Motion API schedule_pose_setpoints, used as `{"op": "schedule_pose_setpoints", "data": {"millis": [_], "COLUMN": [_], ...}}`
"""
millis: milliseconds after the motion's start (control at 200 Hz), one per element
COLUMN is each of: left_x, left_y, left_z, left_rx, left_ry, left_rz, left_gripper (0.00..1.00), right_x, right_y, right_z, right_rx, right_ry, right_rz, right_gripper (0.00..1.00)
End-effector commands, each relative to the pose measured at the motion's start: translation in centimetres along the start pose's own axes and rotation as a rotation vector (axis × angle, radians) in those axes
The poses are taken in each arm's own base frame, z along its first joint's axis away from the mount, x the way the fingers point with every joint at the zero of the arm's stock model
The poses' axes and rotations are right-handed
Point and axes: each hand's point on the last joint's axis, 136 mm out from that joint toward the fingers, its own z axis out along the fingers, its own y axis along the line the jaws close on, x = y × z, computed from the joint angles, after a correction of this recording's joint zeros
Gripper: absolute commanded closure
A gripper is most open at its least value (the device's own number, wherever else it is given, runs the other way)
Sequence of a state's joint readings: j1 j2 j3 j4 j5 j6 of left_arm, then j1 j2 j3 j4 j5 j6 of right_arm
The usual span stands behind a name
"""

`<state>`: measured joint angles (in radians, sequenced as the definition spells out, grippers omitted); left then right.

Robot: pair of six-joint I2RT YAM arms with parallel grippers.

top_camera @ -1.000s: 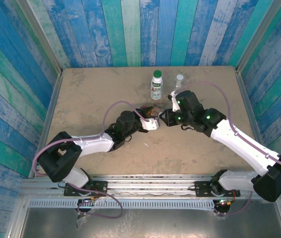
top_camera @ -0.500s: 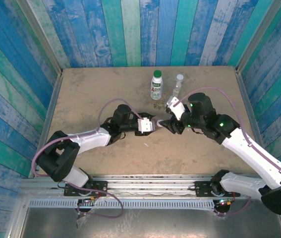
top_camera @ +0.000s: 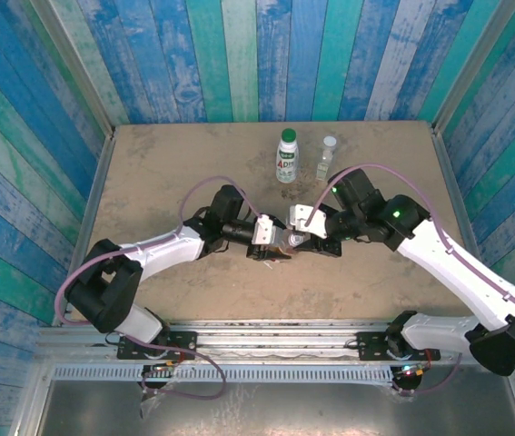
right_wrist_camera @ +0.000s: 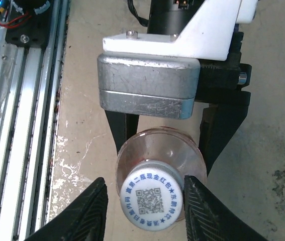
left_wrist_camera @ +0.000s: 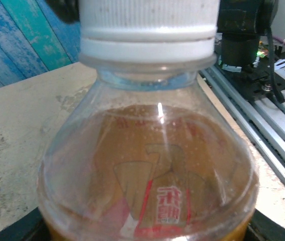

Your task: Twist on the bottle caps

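The amber-orange bottle (left_wrist_camera: 147,175) with a red label is held in the air above the table, my left gripper (top_camera: 272,243) shut on its body. In the right wrist view the left gripper's black fingers (right_wrist_camera: 124,131) flank the bottle. A white bottle cap (right_wrist_camera: 152,201) with a printed code sits on its neck. My right gripper (right_wrist_camera: 147,213) straddles this cap, open. Its right finger is at the cap's edge and its left finger stands a little off it. Farther back stand a white bottle (top_camera: 287,156) with a dark green cap and a slim clear bottle (top_camera: 328,157) with a pale cap.
Blue and green plank walls (top_camera: 239,54) close in the tan table (top_camera: 166,163) on three sides. A metal rail (right_wrist_camera: 11,125) with the arm bases runs along the near edge. The two capped bottles stand well behind both grippers.
Both grippers and the amber bottle have shifted toward the near edge. The right gripper let go of the cap, drew back, then came around it again with wider jaws.
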<state>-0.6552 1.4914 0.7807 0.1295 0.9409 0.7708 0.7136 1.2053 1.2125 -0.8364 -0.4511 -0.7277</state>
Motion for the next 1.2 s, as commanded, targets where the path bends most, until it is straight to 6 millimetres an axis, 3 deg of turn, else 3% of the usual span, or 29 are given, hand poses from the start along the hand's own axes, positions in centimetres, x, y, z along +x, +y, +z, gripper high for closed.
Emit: {"op": "schedule_pose_setpoints", "data": {"millis": [0,120,205,401,621,766,862,942,1087,1192], "left_x": [-0.7,-0.7,-0.6,-0.4,0.0,0.6,1.0,1.0,0.2,-1.2], "left_y": [0.0,-0.1,0.0,1.5,6.2,7.5,7.3,6.8,6.2,5.6], "left_z": [-0.1,-0.1,0.0,-0.3,-2.0,-2.3,-2.1,-2.0,-2.0,-1.8], "left_rx": [0.032,0.036,0.032,-0.072,-0.377,-0.439,-0.425,-0.404,-0.332,-0.282], "left_ry": [-0.018,-0.023,-0.018,0.009,0.072,0.121,0.135,0.121,-0.017,-0.146], "left_rz": [-0.011,-0.011,-0.011,0.021,0.099,0.124,0.120,0.102,-0.039,-0.106], "left_gripper": [0.50,0.50,0.50,0.51,0.51,0.52,0.52,0.50,0.50,0.50], "right_x": [-0.1,0.0,-0.1,0.2,0.3,1.0,1.9,2.1,-0.7,-3.0], "right_y": [0.7,0.6,0.6,-0.5,-5.3,-6.4,-6.4,-6.7,-7.1,-7.6], "right_z": [-0.2,0.3,0.5,0.7,1.3,1.9,1.9,0.9,-1.5,-3.4], "right_rx": [-0.042,-0.056,-0.068,-0.010,0.234,0.293,0.312,0.361,0.393,0.450], "right_ry": [0.009,0.016,0.015,0.042,-0.018,-0.053,-0.010,-0.004,-0.134,-0.319], "right_rz": [-0.013,0.000,0.005,0.075,0.522,0.789,0.795,0.756,0.549,0.498], "right_gripper": [0.62,0.71,0.84,0.89,0.99,0.99,0.99,0.89,0.38,0.28]}}
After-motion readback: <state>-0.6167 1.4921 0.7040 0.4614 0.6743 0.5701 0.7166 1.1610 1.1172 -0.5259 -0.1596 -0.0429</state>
